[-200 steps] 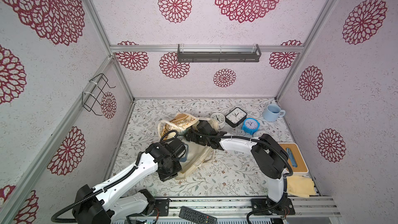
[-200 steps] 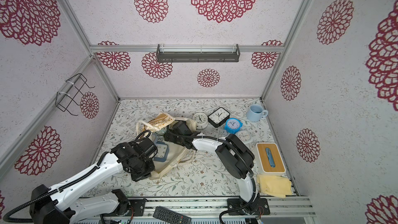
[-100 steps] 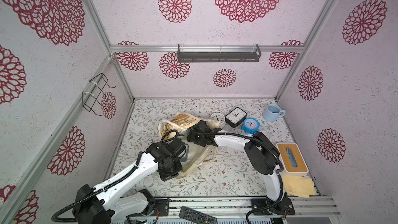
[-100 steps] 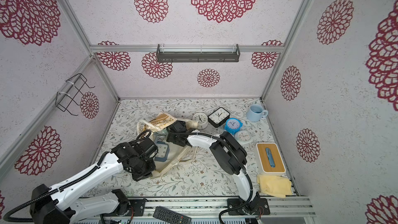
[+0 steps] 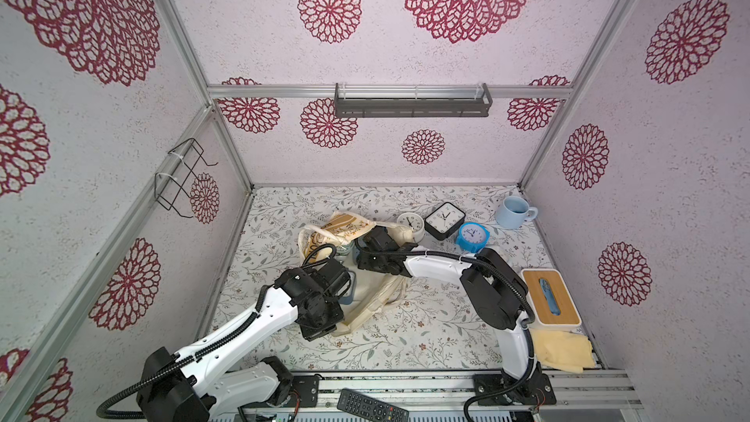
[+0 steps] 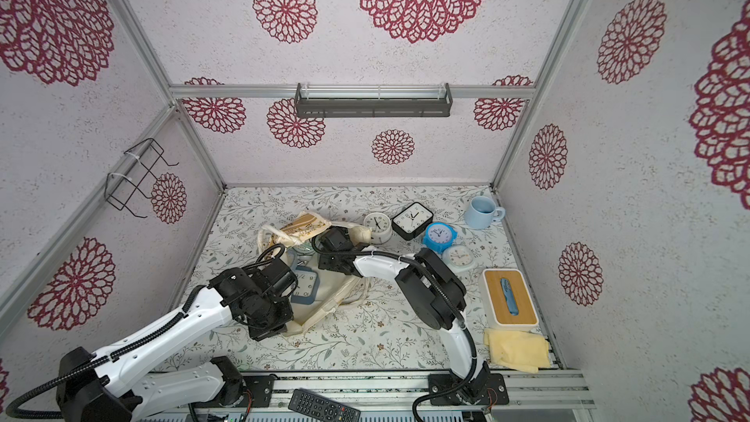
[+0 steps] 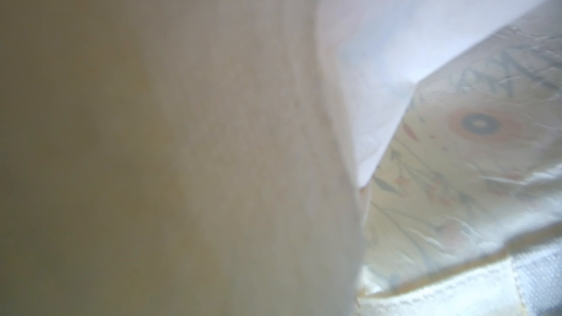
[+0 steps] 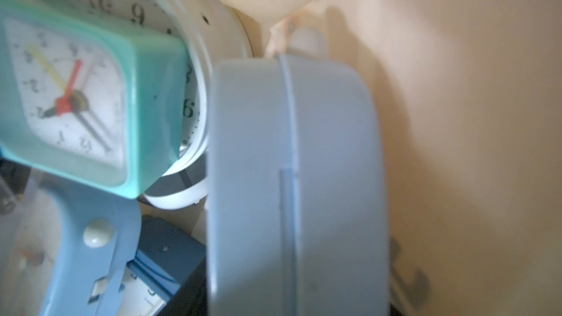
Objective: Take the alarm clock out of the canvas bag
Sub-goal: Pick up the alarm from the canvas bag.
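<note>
Canvas bag [image 5: 377, 298], cream and crumpled, lies slack on a tabletop [image 5: 426, 318] covered in a leafy floral print. It sits left of centre, with its tan printed band folded up at the far end and its flat woven handles trailing toward the near edge.

The left end effector [image 5: 339, 278], black and blocky on a white arm, is at the bag's near-left edge with its jaws closed. Its wrist camera is filled by soft, blurred cream cloth, and whether any cloth is pinched cannot be told.

The right end effector [image 5: 365, 243] sits inside the bag's open mouth, entering from the right. It is about half open.

Its wrist camera shows several alarm clocks packed together inside the bag:
- a mint-green square alarm clock [image 8: 70, 95] of smooth plastic, with a white face and red and yellow hands
- a white round clock [image 8: 143, 10] behind the mint-green one
- a rounded grey-blue casing [image 8: 292, 177] with a centre seam, seen edge-on

In a top view, a blue-framed square clock [image 6: 305, 288] shows through the bag's opening.

Just beyond the bag stand a white round clock [image 5: 410, 223], a glossy black square clock [image 5: 444, 220] and a bright blue round clock [image 5: 472, 237]. A pale blue mug [image 5: 512, 213] stands in the far right corner
</note>
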You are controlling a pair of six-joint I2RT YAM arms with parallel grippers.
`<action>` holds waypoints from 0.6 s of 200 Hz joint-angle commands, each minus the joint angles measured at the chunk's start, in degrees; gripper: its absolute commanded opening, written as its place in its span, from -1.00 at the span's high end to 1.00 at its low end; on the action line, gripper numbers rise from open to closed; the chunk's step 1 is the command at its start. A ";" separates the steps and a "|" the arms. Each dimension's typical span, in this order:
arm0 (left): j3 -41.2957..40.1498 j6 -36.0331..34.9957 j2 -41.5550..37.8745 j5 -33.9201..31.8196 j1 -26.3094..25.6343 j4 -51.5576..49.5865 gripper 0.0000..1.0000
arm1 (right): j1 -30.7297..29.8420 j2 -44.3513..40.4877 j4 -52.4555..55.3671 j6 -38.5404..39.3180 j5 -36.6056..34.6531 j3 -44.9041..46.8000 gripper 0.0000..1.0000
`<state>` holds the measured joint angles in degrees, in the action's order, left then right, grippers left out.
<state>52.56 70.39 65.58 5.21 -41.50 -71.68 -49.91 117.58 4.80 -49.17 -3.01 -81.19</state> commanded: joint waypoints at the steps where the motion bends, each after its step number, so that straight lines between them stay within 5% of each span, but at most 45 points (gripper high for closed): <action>1: 0.62 0.56 0.15 -0.94 -0.86 -3.10 1.00 | 1.58 -4.89 -7.55 3.61 -2.76 1.22 -0.07; 55: 1.06 0.59 0.52 -1.16 -1.44 -3.11 1.00 | 1.66 -2.67 -8.47 3.97 -1.02 -1.80 -0.14; 120: 1.41 0.63 0.19 -1.76 -1.75 -3.57 1.00 | 1.66 -2.51 -4.02 2.76 -3.16 -4.18 0.20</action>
<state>53.39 70.48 65.65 4.38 -42.72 -72.16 -49.32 116.62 0.97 -46.52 -3.38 -82.17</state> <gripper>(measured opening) 0.051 0.424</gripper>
